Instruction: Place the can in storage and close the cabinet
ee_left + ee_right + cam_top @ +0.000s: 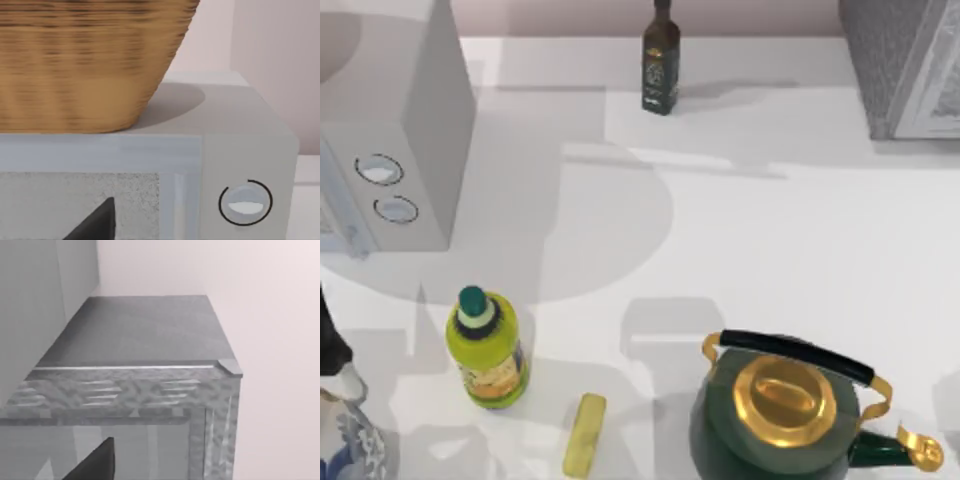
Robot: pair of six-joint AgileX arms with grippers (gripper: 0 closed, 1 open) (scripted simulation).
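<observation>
At upper right of the top view stands the cabinet; whether my grippers are open, I cannot tell.

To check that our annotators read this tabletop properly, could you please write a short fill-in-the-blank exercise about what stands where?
1. The yellow-green bottle has a cap coloured ____.
2. The dark green kettle has a lid coloured ____.
3. The white appliance stands at the table's ____ side in the top view, and the cabinet stands opposite it.
4. In the left wrist view, a woven ____ sits on top of the white appliance.

Missing words: teal; gold; left; basket
</observation>
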